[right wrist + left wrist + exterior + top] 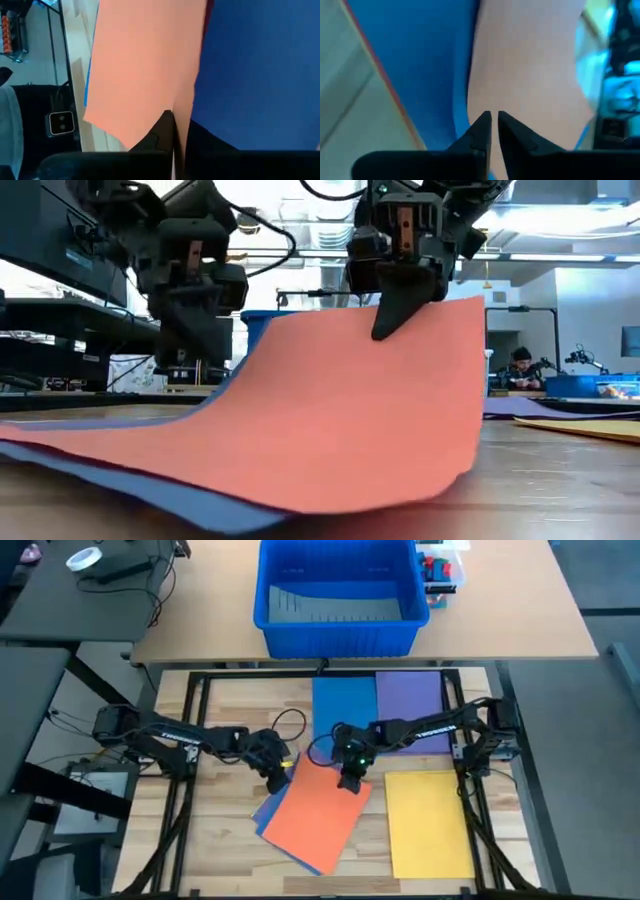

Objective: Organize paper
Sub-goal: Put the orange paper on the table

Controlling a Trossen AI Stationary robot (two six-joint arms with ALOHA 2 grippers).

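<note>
An orange sheet (320,805) lies askew mid-table on a blue sheet (270,818). Its far edge is raised, and its near part rests on the blue sheet (180,500). My right gripper (350,780) is shut on that raised edge. My left gripper (277,775) stands at the sheet's far left corner. Its fingers (492,120) are all but shut, with a thin gap over the orange sheet (530,75). A yellow sheet (428,820) lies flat at the near right. A blue sheet (343,705) and a purple sheet (410,705) lie side by side farther back. My right gripper pinches the orange sheet's far edge (184,106), near its right corner, between its two fingers, a single layer. The fingers (392,325) come from above, pointing down. The sheet curves down from the hold, its far part lifted and its near part on the blue sheet. My left gripper has its tips at the sheet's left edge, but I cannot tell whether it touches the sheet.
A big blue bin (335,600) stands on the far table behind the work surface. A black cable loop (290,723) lies near the left arm. A person (520,365) sits far off in the room. Bare wood shows at the near left.
</note>
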